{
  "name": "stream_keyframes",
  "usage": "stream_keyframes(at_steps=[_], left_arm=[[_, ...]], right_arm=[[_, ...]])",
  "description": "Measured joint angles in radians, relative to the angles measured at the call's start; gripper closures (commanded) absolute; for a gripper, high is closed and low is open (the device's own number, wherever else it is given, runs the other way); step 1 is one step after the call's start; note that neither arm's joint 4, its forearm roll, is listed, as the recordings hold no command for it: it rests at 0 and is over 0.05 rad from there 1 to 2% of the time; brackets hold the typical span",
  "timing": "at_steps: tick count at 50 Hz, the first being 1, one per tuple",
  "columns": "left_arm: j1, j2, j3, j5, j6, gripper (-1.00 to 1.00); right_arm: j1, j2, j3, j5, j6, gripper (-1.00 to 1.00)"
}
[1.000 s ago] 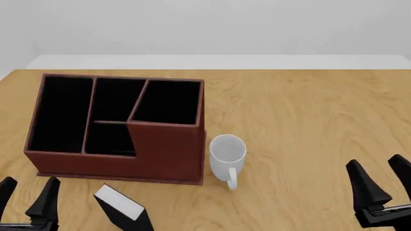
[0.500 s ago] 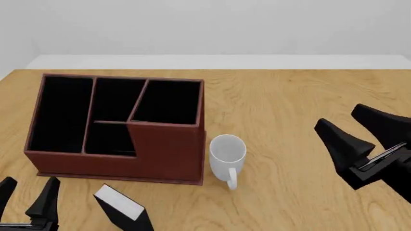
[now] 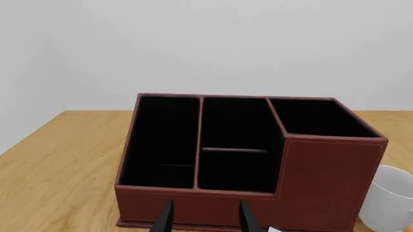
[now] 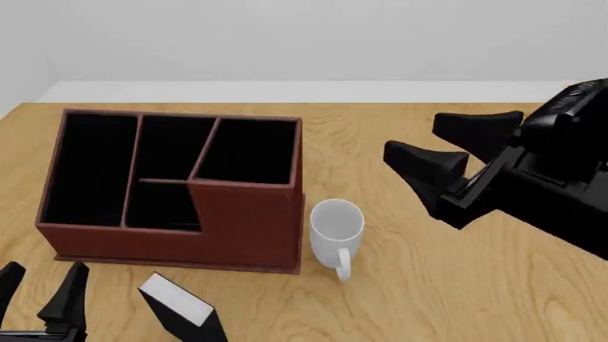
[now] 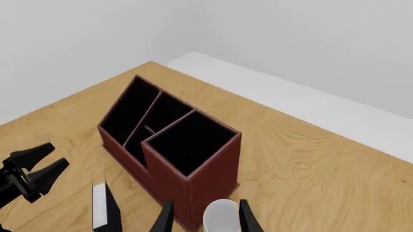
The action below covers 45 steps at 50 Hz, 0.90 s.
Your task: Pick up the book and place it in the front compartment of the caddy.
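So the book [image 4: 179,306] is sitting on the worktop [image 4: 456,285] right at the near edge, just in front of the caddy [image 4: 249,224] and not touching it. It's propped up at a tilt, white page edge showing on top, black cover below. From the right wrist view you can see it [image 5: 100,205] standing apart from the caddy [image 5: 213,169] too.

The caddy is the reddish-brown box over on the left half of the worktop, black inside, with its taller corner section nearest the white mug [image 4: 337,228]. The mug stands upright just beside that tall corner, handle pointing toward the near edge.

The left hand [image 4: 40,292] is low at the near left corner, fingers spread with nothing between them, a little left of the book. The right hand [image 4: 446,146] is up in the air over the right side of the worktop, fingers spread wide and pointing left toward the caddy, holding nothing.
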Motion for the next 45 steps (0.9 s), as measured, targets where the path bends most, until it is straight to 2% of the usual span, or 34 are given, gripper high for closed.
stream_keyframes(at_steps=[22, 45], left_arm=[[0.000, 0.000, 0.000, 0.000, 0.000, -1.00], [0.000, 0.000, 0.000, 0.000, 0.000, -1.00]], right_arm=[[0.161, 0.249, -0.243, 0.139, 0.015, -1.00], [0.302, 0.498, -0.452, 0.250, -0.039, -1.00]])
